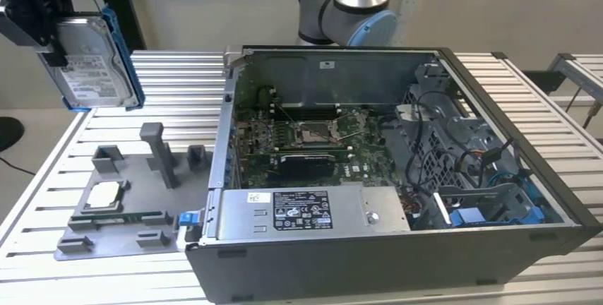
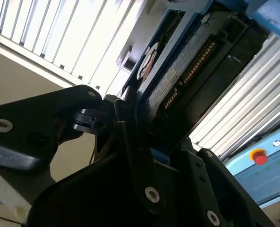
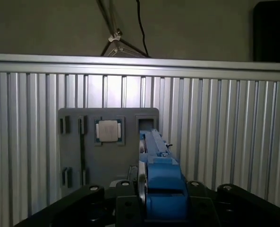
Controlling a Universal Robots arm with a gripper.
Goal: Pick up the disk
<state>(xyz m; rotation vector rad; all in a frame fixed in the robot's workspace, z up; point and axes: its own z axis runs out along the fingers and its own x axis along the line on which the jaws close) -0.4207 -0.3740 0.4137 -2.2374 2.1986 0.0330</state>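
The disk (image 1: 92,61) is a silver-grey hard drive with a white label and a blue bracket along its edges. It hangs in the air at the exterior view's upper left, above the table, held upright by my black gripper (image 1: 42,19). In the first wrist view the blue-edged disk (image 3: 159,179) sits clamped between the black fingers (image 3: 123,201), seen edge-on over the grey fixture plate (image 3: 106,156). The second wrist view shows the disk's (image 2: 177,80) underside and connector gripped between the fingers (image 2: 130,142).
A grey fixture plate (image 1: 123,199) with upright posts lies on the slatted aluminium table (image 1: 169,86), holding a small square CPU chip (image 3: 107,130). An open computer case (image 1: 396,178) with motherboard and power-supply box (image 1: 306,210) stands at the exterior view's right. The robot arm base (image 1: 354,8) stands behind it.
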